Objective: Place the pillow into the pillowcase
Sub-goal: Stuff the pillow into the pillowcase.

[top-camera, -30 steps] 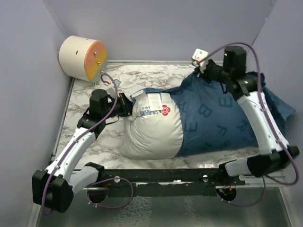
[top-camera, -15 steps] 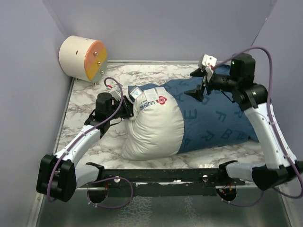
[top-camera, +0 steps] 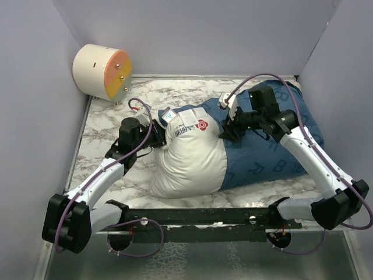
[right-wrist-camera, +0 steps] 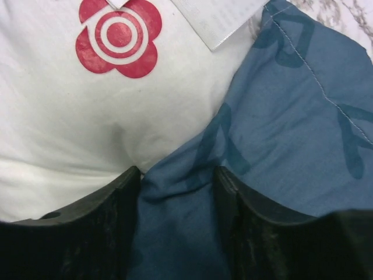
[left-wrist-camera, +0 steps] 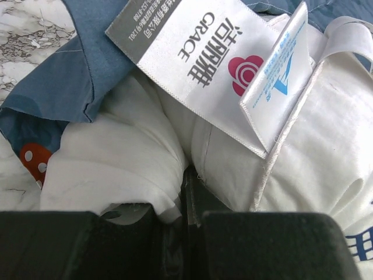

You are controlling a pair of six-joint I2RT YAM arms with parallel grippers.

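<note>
Plainly, "GRACE" label on pillow, red flower logo.

two arms with white link shells and black joint housings; a purple cable loops along each. black base rail across the lower frame. gripper fingers black, matte.
</note>
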